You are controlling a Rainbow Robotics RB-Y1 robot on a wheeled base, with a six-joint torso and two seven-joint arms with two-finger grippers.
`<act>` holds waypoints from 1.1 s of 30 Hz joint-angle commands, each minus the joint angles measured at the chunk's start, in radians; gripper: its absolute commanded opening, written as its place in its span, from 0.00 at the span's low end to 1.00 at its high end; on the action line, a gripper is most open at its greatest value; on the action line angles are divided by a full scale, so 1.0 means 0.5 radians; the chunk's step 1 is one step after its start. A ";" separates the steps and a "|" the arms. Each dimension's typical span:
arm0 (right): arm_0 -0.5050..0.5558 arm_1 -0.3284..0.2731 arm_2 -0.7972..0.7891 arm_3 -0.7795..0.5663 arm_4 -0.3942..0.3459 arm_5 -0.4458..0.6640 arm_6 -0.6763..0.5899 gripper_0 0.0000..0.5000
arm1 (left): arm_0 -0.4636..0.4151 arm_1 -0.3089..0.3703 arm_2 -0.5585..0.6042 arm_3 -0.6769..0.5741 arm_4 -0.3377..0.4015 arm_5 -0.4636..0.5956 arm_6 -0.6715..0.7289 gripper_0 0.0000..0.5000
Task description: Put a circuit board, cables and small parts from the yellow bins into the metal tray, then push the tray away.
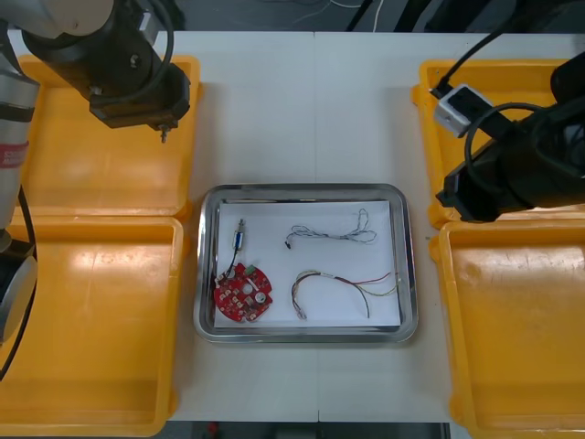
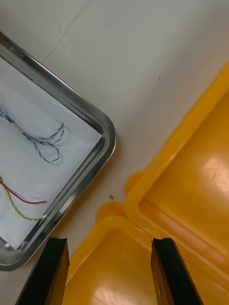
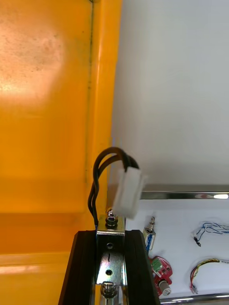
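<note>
Left gripper [image 3: 110, 267]: clamped small metal part [image 3: 113, 224] with black cable [image 3: 95, 188], over left yellow bin [image 3: 43, 119]. Right gripper [image 2: 109, 274]: gaped open near metal tray [image 2: 107, 138].

Bare table [image 1: 302, 110] beyond the metal tray [image 1: 302, 189] lies open; yellow bins [image 1: 91, 311] flank both sides.
</note>
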 commanded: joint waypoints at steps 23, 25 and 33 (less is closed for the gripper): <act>0.617 -0.342 -0.838 0.123 -0.155 0.006 -0.362 1.00 | 0.103 -0.350 -0.620 -0.152 -0.251 -0.083 0.587 0.00; 0.620 -0.348 -0.841 0.166 -0.146 0.006 -0.368 1.00 | 0.149 -0.350 -0.656 -0.152 -0.257 -0.150 0.587 0.00; 0.648 -0.358 -0.866 0.298 -0.134 0.006 -0.377 1.00 | 0.320 -0.350 -0.874 -0.155 -0.386 -0.408 0.599 0.00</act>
